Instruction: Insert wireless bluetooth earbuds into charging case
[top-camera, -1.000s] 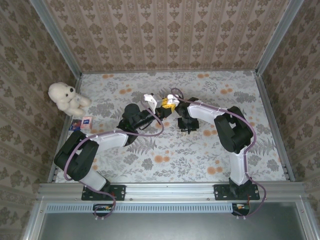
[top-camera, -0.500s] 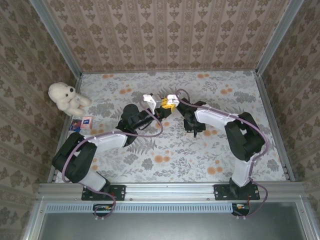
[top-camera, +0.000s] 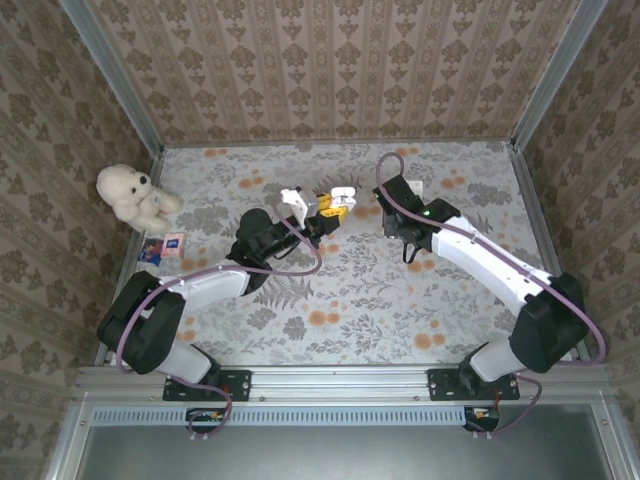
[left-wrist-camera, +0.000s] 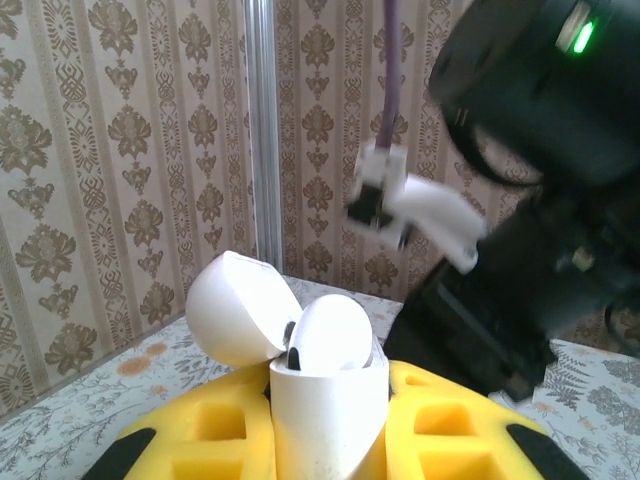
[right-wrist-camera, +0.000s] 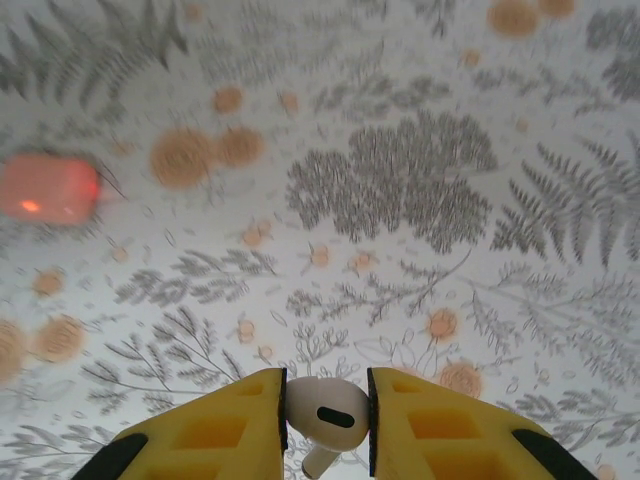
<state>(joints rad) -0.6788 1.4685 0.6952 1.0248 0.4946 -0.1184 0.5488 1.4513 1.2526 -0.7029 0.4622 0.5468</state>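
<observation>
**Right side.** The white earbud (right-wrist-camera: 325, 412) is held head-first between the yellow fingers (right-wrist-camera: 225, 430) of the right gripper (right-wrist-camera: 326, 405). Its long axis is seen to run along the fingers, with the stem pointed back toward the wrist and slightly left, and a dark oval slot on the head faced toward the wrist camera. In the overhead view the right arm (top-camera: 500, 270) is stretched from its near-right base, elbowed out by the right edge, with the forearm carried up-left to the middle of the table (top-camera: 350, 300). The jaws are closed to a narrow gap and pressed on both sides of the earbud head. The earbud is held clear above the flowered cloth. An orange-red rounded thing (right-wrist-camera: 45, 188), blurred, is seen at far left.

**Left side.** The white case (left-wrist-camera: 325, 420) is held upright in the left gripper (left-wrist-camera: 330, 435), with its lid (left-wrist-camera: 235, 310) swung open to the left. A second earbud (left-wrist-camera: 332, 335) is seated in it, rounded head up. The left arm (top-camera: 215, 280) is bent at the near left, and its forearm is run right toward the table's middle. The jaws are closed on the sides of the case body.

**Surroundings.** A plush bear (top-camera: 130, 195) is seated in the far-left corner.
</observation>
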